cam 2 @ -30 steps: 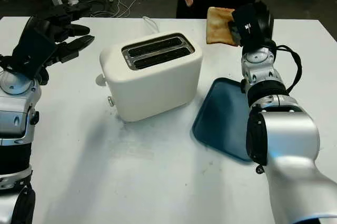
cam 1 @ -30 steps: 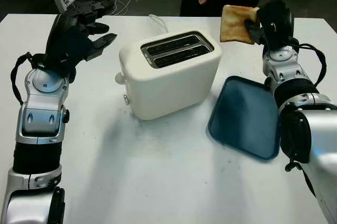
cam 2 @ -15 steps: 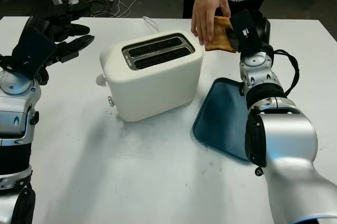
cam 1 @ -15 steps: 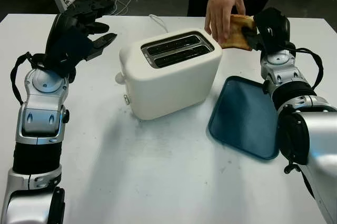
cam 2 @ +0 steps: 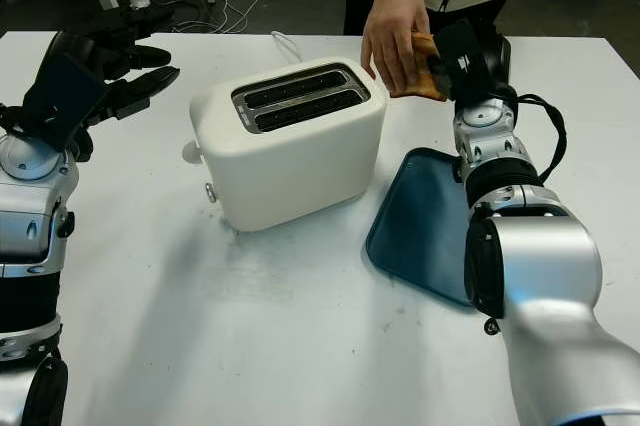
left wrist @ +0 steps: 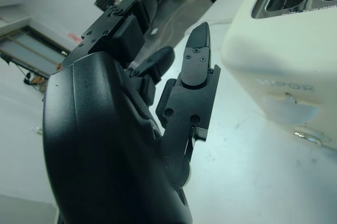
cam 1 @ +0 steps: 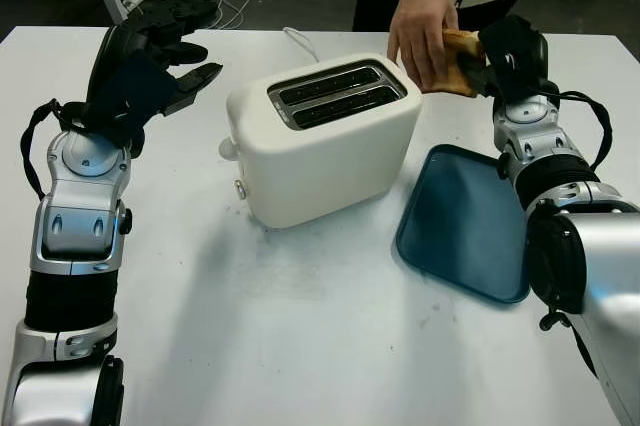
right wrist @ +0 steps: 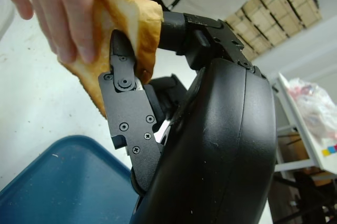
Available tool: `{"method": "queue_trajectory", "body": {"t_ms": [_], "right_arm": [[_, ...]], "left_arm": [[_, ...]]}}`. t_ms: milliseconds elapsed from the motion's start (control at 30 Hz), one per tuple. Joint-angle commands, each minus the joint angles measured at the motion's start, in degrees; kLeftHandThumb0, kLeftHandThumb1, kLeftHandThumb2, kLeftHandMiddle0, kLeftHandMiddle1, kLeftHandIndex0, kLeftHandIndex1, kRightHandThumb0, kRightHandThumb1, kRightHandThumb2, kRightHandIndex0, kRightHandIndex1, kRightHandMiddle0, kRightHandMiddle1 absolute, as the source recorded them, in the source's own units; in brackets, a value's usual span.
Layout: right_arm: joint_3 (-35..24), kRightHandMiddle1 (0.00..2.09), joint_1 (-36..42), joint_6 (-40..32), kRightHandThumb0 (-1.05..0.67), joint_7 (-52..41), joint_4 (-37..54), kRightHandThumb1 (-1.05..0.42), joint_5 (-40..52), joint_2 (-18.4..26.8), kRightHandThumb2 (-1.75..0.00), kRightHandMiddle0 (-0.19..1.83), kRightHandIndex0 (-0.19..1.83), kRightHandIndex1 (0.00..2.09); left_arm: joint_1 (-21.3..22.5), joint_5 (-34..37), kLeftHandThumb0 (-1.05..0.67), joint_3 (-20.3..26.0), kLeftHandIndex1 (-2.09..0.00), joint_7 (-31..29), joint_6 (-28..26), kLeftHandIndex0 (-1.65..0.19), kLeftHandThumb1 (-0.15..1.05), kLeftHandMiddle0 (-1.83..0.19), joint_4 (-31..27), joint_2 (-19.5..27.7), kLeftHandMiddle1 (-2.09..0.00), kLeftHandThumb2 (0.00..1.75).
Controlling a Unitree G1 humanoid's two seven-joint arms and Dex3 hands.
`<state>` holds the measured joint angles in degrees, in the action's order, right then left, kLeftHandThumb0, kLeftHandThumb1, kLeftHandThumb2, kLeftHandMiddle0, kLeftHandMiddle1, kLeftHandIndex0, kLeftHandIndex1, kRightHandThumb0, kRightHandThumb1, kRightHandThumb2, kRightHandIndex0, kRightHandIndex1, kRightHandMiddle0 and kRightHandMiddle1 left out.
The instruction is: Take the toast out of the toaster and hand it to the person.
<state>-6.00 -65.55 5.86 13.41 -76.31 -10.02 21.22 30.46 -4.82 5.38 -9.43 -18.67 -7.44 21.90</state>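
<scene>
Two hands now share one slice: handover nearly done at the white toaster (cam 1: 322, 136). Far to toaster's left, robot's left hand (cam 1: 150, 56) is raised above the table (cam 1: 300, 346), open, holding nothing. Toaster slots look dark, no bread seen sticking up. To toaster's right and toward the far table edge, a person's hand (cam 1: 425, 31) grips the toast (cam 1: 458, 61) from the toaster side, while robot's right hand (cam 1: 505, 46) has its fingers (right wrist: 126, 103) clamped on the slice's other end. Blue tray (cam 1: 465, 226) lies flat to toaster's right, nearer the robot, nothing on it. Done, by my read: toast out and presented. Left: robot must let go so person can take it away. Vs. 1 s ago: toast was held up alone, person's hand apart from it; half a sec ago the hand had reached it, and grip looks firmer now. Left arm unchanged.
</scene>
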Motion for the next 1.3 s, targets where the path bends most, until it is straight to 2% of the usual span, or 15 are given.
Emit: {"method": "queue_trajectory", "body": {"t_ms": [0,133,333,467,533,600,633,667,700,733,800,900,1067,1200,1267], "right_arm": [[0.0,1.75,0.4,-0.2,-0.19,0.1,-0.1,-0.92,0.0,-0.2,-0.32,0.46,0.82,1.75],[0.1,1.7,0.3,-0.1,-0.16,0.3,-0.1,-0.92,0.0,-0.3,-0.32,0.43,0.79,1.75],[0.4,1.74,0.5,1.8,-0.18,0.9,0.2,-0.92,-0.2,-0.7,-0.26,0.6,0.86,1.75],[0.6,1.75,0.6,3.4,-0.13,0.2,0.5,-0.92,-0.1,-1.3,-0.18,0.49,0.62,1.75],[0.6,1.74,0.8,4.3,-0.17,-0.8,0.7,-0.92,0.1,-1.5,-0.19,0.42,0.6,1.75],[0.8,1.62,0.9,4.4,-0.21,-0.9,0.9,-0.92,-0.1,-1.6,-0.2,0.37,0.51,1.73],[1.1,1.15,1.0,4.5,-0.28,-0.8,1.0,-0.92,-0.4,-1.5,-0.2,0.48,0.55,1.39],[1.5,0.82,1.2,4.9,-0.32,-1.4,1.2,-0.92,-0.6,-1.3,-0.2,0.6,0.6,1.16],[2.0,0.43,1.5,5.2,-0.42,-2.4,1.4,-0.92,-0.9,-1.1,-0.21,0.58,0.54,0.74],[2.7,0.24,1.7,5.2,-0.48,-3.6,1.7,-0.92,-1.2,-0.8,-0.23,0.56,0.53,0.46],[4.1,0.05,2.3,4.9,-0.54,-6.4,2.4,-0.92,-1.7,-0.1,-0.28,0.36,0.36,0.11],[5.1,0.01,4.6,6.6,-0.54,-8.6,4.3,-0.92,-1.8,0.8,-0.34,0.2,0.19,0.01],[4.9,0.02,12.0,9.0,-0.58,-6.4,11.8,-0.92,-1.4,0.6,-0.4,0.21,0.21,0.02],[2.9,0.03,24.5,8.6,-0.6,-6.4,30.1,-0.92,1.3,-1.0,-0.42,0.26,0.21,0.02],[1.1,0.02,33.5,7.8,-0.62,-8.4,43.4,-0.92,5.7,-3.3,-0.41,0.25,0.2,0.01]], "left_arm": [[-0.8,-0.1,-0.16,0.3,-0.07,0.5,0.3,-0.6,0.92,-0.34,-0.3,-0.2,-0.81,0.16],[-0.8,0.0,-0.15,0.3,-0.07,0.5,-0.4,-0.59,0.92,-0.34,-0.7,-0.3,-0.8,0.16],[-0.9,0.0,-0.15,0.3,-0.07,0.3,0.4,-0.59,0.92,-0.34,-0.5,-0.1,-0.81,0.16],[-1.0,0.2,-0.15,0.4,-0.07,0.5,0.3,-0.59,0.92,-0.33,-0.7,-0.5,-0.81,0.16],[-1.1,0.2,-0.15,0.5,-0.07,0.5,0.8,-0.59,0.92,-0.33,-0.5,-0.5,-0.81,0.16],[-1.3,0.2,-0.15,0.6,-0.07,0.6,0.3,-0.59,0.92,-0.33,-0.8,-0.5,-0.81,0.16],[-1.3,0.2,-0.16,0.6,-0.07,0.6,0.0,-0.59,0.92,-0.33,-0.9,-0.6,-0.8,0.16],[-1.4,0.1,-0.16,0.7,-0.07,0.7,0.0,-0.59,0.92,-0.32,-1.0,-0.6,-0.8,0.16],[-1.5,0.1,-0.16,0.7,-0.07,0.7,0.1,-0.58,0.92,-0.32,-1.2,-0.6,-0.8,0.16],[-1.7,0.1,-0.16,0.8,-0.07,0.8,0.1,-0.58,0.92,-0.32,-1.3,-0.6,-0.8,0.16],[-2.1,0.1,-0.16,0.9,-0.07,0.8,-0.1,-0.58,0.92,-0.33,-1.9,-0.6,-0.8,0.16],[-3.2,0.3,-0.17,1.3,-0.07,0.9,0.3,-0.58,0.92,-0.33,-2.6,-0.7,-0.8,0.15],[-5.7,1.6,-0.17,3.3,-0.07,2.0,2.6,-0.6,0.92,-0.35,-3.7,-1.9,-0.8,0.14],[-8.7,3.9,-0.17,6.3,-0.07,3.8,0.9,-0.59,0.92,-0.35,-7.6,-4.3,-0.78,0.14],[-11.1,5.5,-0.14,7.7,-0.06,4.4,0.5,-0.57,0.92,-0.33,-10.6,-5.7,-0.76,0.19]]}}
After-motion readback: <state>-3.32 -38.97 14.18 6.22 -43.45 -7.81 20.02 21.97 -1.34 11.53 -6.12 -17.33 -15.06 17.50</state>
